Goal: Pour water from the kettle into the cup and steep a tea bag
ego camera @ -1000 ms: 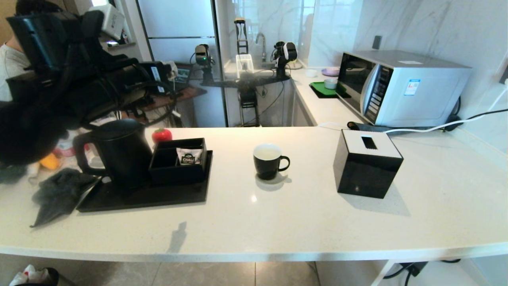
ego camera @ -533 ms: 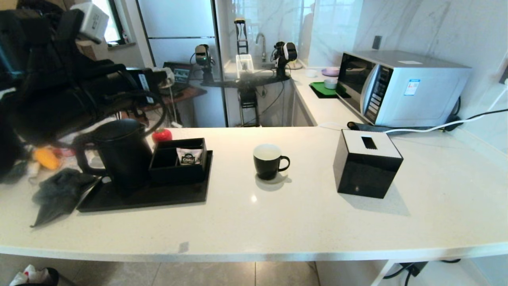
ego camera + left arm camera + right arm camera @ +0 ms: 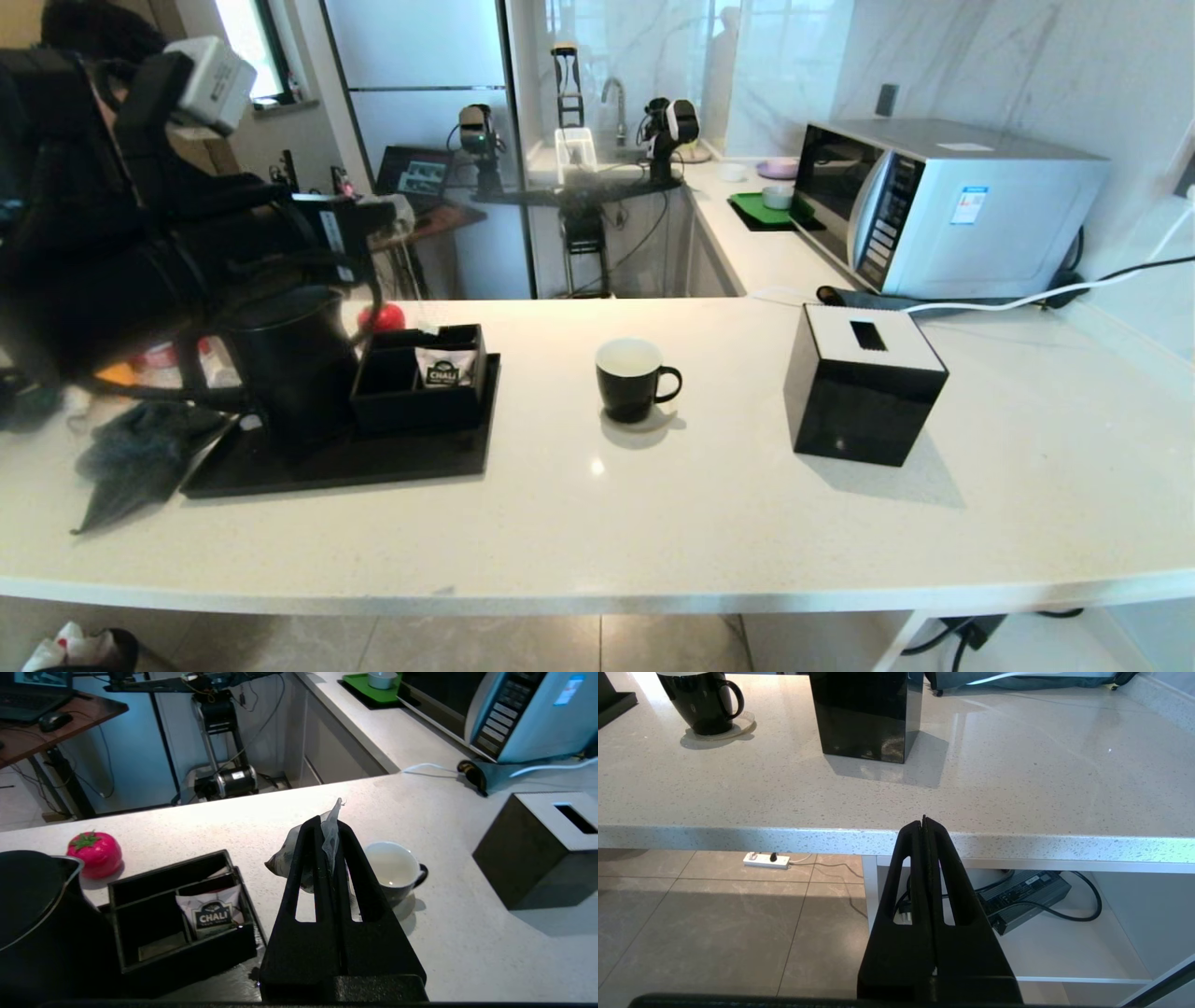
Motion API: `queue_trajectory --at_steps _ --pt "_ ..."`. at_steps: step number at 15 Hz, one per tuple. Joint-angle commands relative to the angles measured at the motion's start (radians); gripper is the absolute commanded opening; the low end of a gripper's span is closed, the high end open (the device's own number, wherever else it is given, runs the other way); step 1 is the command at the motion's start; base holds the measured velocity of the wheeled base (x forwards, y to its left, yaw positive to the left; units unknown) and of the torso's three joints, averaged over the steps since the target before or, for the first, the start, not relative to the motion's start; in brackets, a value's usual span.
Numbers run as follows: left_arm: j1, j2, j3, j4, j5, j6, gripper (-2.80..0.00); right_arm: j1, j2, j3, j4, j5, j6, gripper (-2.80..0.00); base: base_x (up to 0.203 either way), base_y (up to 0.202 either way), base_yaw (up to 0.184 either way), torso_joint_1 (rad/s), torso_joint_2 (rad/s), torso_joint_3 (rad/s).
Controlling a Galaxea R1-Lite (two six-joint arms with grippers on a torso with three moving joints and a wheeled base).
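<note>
Since a second ago, I am seeing my left arm moving roughly level at the counter's left end, above the kettle [image 3: 289,369]. My left gripper [image 3: 327,826] is pinching the tea bag [image 3: 289,858] tight between closed jaws, the pale pouch bulging out beside the fingers [image 3: 306,877] and hanging in the air over the counter [image 3: 653,523], short of the cup [image 3: 632,378]. I am watching the cup sitting alone mid-counter, handle turned toward the black tissue box [image 3: 864,383], white inside showing. Kettle is standing on the black tray [image 3: 373,462], touching the divided organiser box [image 3: 420,378] that is holding a CHALI sachet [image 3: 210,912]. A red tomato-shaped ornament [image 3: 94,853] is resting behind the tray; a dark cloth [image 3: 140,457] is lying at its left. My right gripper [image 3: 924,826] is idling just off the counter's front edge, higher than its top, jaws pressed together and holding nothing.
</note>
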Motion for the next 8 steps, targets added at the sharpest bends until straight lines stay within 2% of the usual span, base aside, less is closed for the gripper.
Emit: queue_trajectory --at_steps 1,3,8 --pt "-0.035 -0.017 0.004 0.032 0.0 -0.001 -2.8 0.0 0.001 0.0 0.0 0.0 0.0 -2.8 0.0 0.0 0.0 0.0 0.0 0.0" --pt "-0.069 -0.024 0.011 0.045 0.0 -0.001 -2.8 0.0 0.001 0.0 0.0 0.0 0.0 -2.8 0.0 0.0 0.0 0.0 0.0 0.0" --pt "-0.089 -0.023 0.014 0.046 0.0 -0.001 -2.8 0.0 0.001 0.0 -0.002 0.0 -0.011 -2.8 0.0 0.0 0.0 0.0 0.0 0.0"
